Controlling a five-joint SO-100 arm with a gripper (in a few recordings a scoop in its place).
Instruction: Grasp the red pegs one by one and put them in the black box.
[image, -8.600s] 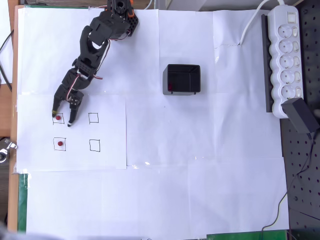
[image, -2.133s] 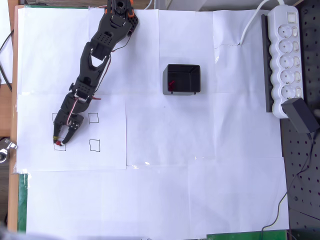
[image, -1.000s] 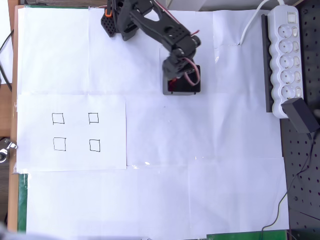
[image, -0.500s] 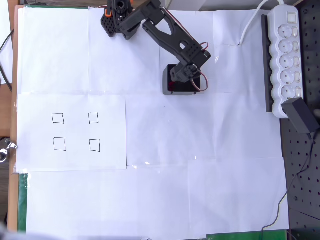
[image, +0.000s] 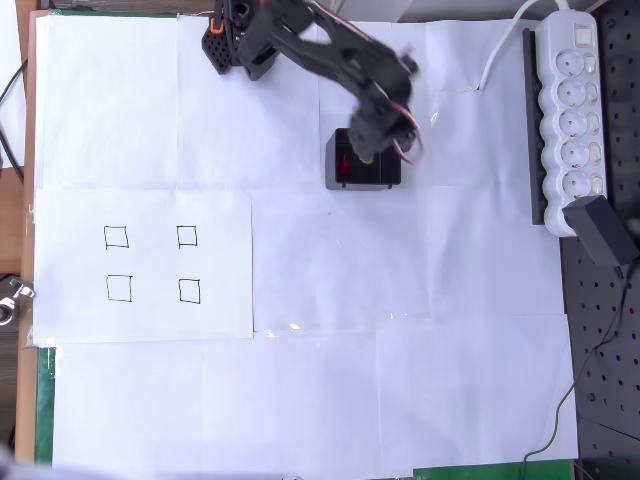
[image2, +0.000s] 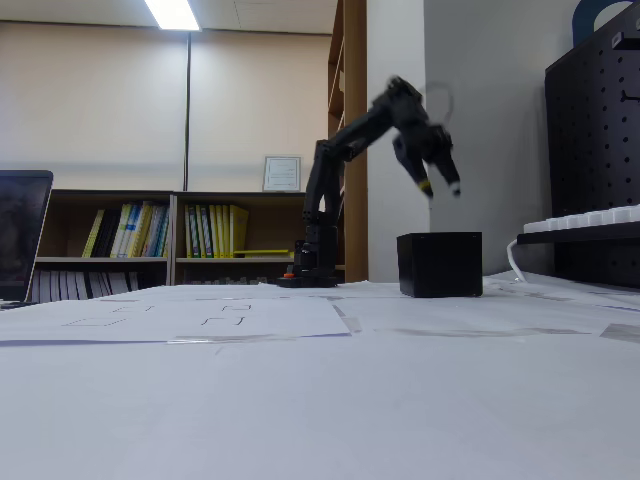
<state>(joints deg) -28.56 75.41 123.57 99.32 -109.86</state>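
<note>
Hovering pincer (image2: 441, 186) above black box (image2: 440, 265), seemingly empty

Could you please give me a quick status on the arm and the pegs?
Gripper open, empty, above black box. Red pegs visible inside box. Four drawn squares bare. Nothing in the way.

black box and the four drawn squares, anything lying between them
Nothing: in the overhead view only bare white paper lies between the black box and the drawn squares, which are themselves empty.
</note>
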